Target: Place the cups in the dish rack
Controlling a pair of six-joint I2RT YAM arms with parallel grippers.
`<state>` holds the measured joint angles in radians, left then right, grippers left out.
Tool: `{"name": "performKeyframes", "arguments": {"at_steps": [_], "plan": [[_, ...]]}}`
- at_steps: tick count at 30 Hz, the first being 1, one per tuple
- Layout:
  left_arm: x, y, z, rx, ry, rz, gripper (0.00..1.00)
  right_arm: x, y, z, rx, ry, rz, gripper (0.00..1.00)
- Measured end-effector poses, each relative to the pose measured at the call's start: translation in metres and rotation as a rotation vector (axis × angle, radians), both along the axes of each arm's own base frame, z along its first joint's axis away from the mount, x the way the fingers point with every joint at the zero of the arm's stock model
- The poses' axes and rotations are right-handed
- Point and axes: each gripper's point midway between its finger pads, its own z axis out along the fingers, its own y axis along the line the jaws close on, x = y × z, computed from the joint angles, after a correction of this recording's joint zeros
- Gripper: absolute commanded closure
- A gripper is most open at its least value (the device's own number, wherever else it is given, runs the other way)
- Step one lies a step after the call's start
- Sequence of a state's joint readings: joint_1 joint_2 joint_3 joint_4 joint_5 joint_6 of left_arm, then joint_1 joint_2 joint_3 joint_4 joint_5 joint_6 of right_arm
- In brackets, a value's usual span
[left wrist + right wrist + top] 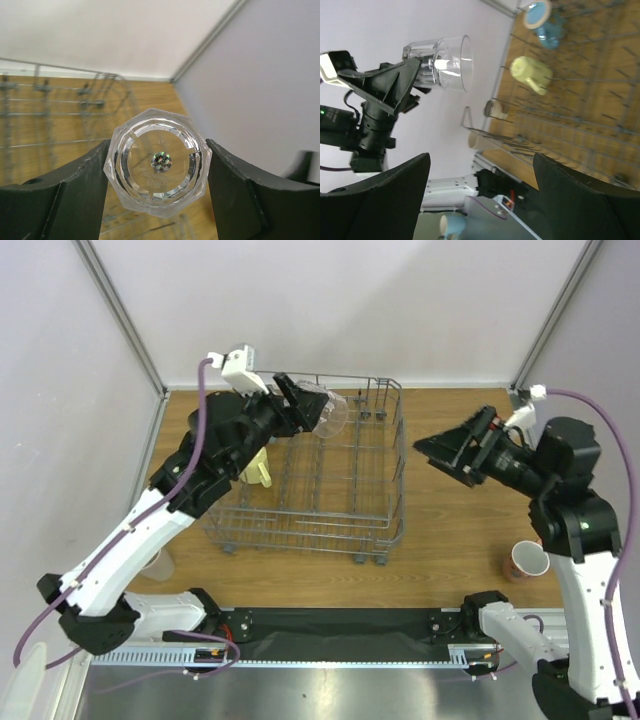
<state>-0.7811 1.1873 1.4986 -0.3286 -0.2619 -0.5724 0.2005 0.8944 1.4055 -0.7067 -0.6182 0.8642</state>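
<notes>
The step in hand looks like the carry of one cup to the dish rack (398, 480). The left pincer (316, 407) is clenched on the faceted base of the clear glass cup (157, 162), a finger on either side. The glass lies on its side in the air over the far edge of the rack, clear of the wires, with its mouth pointing away from the wrist, to the right.

The right pincer (445, 452) hangs released and empty to the right of the rack, above the surface (450, 540).

A yellow mug (260, 472) already sits in the rack's left part and a blue cup (540, 17) in its far part. A pale mug (528, 560) waits on the surface at the near right.

The next move probably calls for tipping the glass mouth-down, lowering it onto free tines away from the yellow mug, and only then letting go
</notes>
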Motion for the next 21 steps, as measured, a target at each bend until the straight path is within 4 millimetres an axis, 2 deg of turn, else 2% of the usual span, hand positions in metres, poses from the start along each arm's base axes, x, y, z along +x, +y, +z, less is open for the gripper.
{"name": "performKeyframes", "arguments": {"at_steps": [3,7,11,16,21], "plan": [[0.019,0.002,-0.024,0.092,0.026,0.048,1.00,-0.006,-0.017,-0.008,-0.052,0.018,-0.057,0.10],[0.048,0.003,-0.060,0.236,0.053,0.109,1.00,-0.011,-0.029,-0.004,-0.104,0.010,-0.084,0.10],[0.080,-0.001,-0.095,0.388,0.075,0.154,1.00,0.003,-0.038,-0.001,-0.168,0.036,-0.103,0.11],[0.122,-0.005,-0.137,0.501,0.112,0.220,1.00,0.025,-0.050,0.015,-0.241,0.031,-0.134,0.11],[0.164,-0.004,-0.176,0.566,0.161,0.269,1.00,0.032,-0.063,0.013,-0.321,0.048,-0.166,0.11]]}}
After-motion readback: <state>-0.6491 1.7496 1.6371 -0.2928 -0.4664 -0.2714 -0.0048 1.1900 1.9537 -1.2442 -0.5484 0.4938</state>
